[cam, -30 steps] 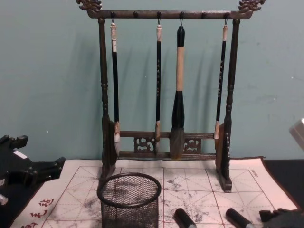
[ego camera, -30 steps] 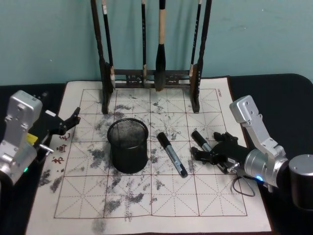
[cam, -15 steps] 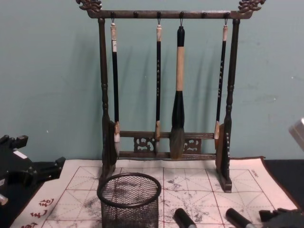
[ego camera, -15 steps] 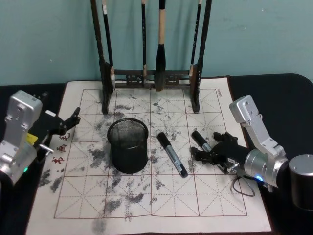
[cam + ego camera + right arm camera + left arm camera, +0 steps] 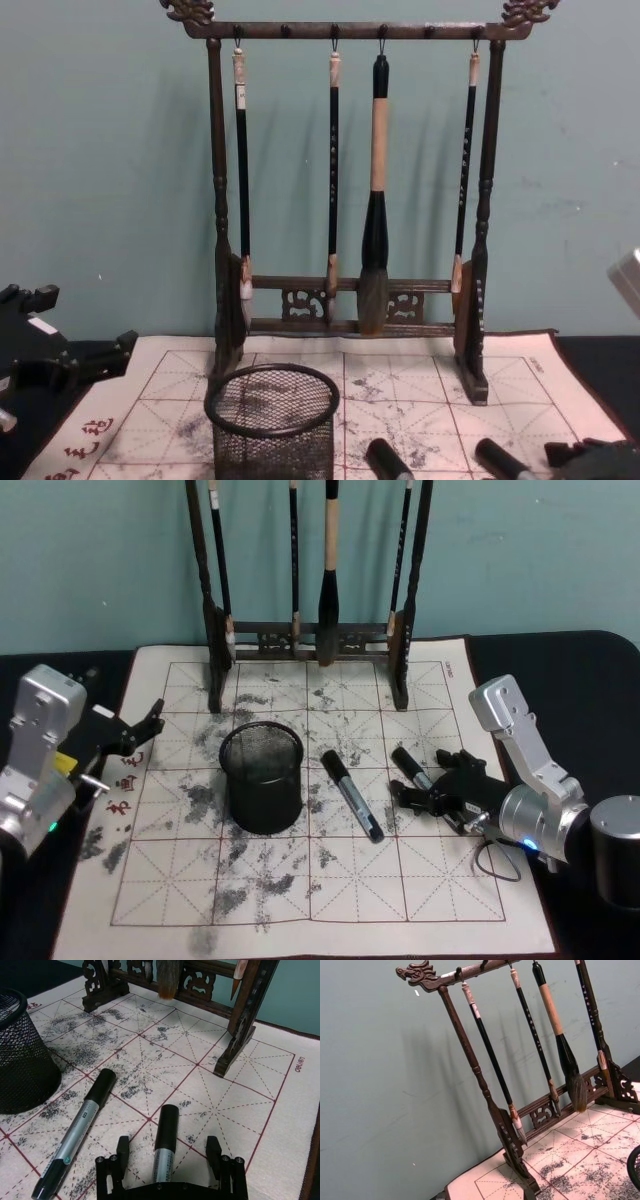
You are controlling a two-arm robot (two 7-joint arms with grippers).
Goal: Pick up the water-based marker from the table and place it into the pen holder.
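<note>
Your right claw [image 5: 427, 780] sits low over the mat [image 5: 350, 880] near its right edge, about halfway between the far and near edges. In the right wrist view its two fingers [image 5: 122, 1152] are spread wide, one on each side of the marker [image 5: 165, 1142]. There is clear mat between each finger and the barrel, so the claw is open and is not gripping anything.

The marker lies flat on the mat with its black cap pointing towards the far edge. The other marker [image 5: 351, 796] also lies flat, just beside the first on the side nearer the mat's centre. It is longer in view, angled, and clear of the claw.

The pen holder [image 5: 262, 778] stands upright left of the mat's centre, near the other marker but not touching it. You can see its mesh wall in the right wrist view [image 5: 20, 1067] and its rim in the chest view [image 5: 272, 385].

Your left claw [image 5: 145, 732] hangs at the mat's left edge, well apart from the markers, with its fingers parted and nothing between them.

The brush rack [image 5: 350, 30] stands along the mat's far edge, and four brushes [image 5: 378, 180] hang from its top bar. The mat lies on a dark table [image 5: 590, 680].
</note>
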